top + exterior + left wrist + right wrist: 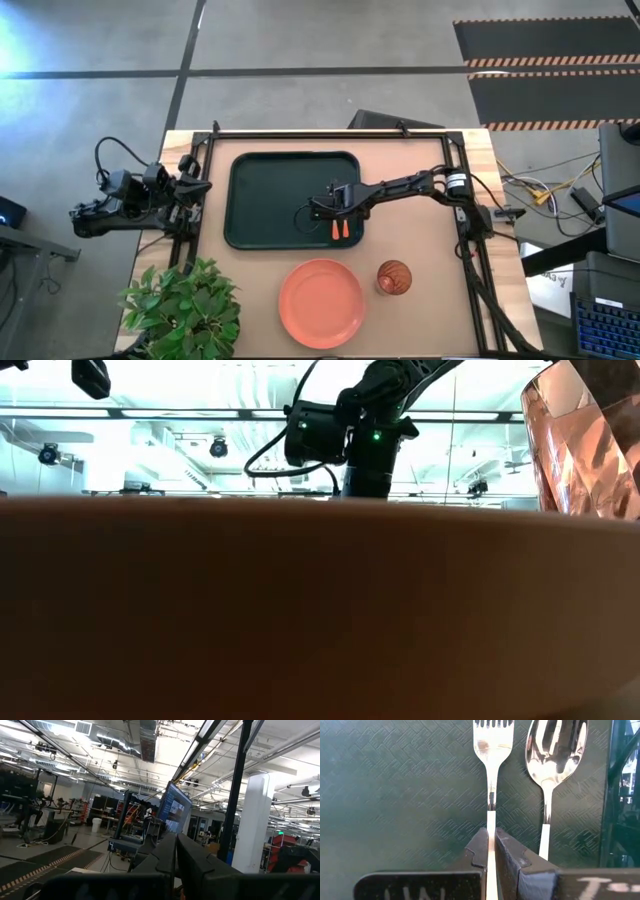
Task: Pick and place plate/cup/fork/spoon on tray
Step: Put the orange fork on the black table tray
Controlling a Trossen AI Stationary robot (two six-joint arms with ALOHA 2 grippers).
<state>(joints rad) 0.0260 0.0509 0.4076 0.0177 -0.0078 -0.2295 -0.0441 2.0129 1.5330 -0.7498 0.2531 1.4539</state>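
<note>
The dark green tray (270,195) lies at the table's middle, toward the far side. My right gripper (332,207) hangs over the tray's right part, shut on the fork (493,750). The spoon (555,750) lies on the tray just beside the fork and parallel to it. Both orange handles (338,230) point to the table's near edge. The salmon plate (320,302) and the red-brown cup (394,277) stand on the table in front of the tray. My left gripper (175,857) is shut with nothing in it, parked off the table's left edge. My right gripper (491,837) pinches the fork's handle (491,822) between its two fingers, a little behind the neck. The fingers come steeply from above, one on each side of the handle. The fork's tined head (493,740) is close over the tray; whether it rests there I cannot tell.
A potted plant (180,305) stands at the table's near left corner. A black frame (460,190) runs along the table's left, far and right sides. In the low view the plate's rim (300,610) fills the foreground.
</note>
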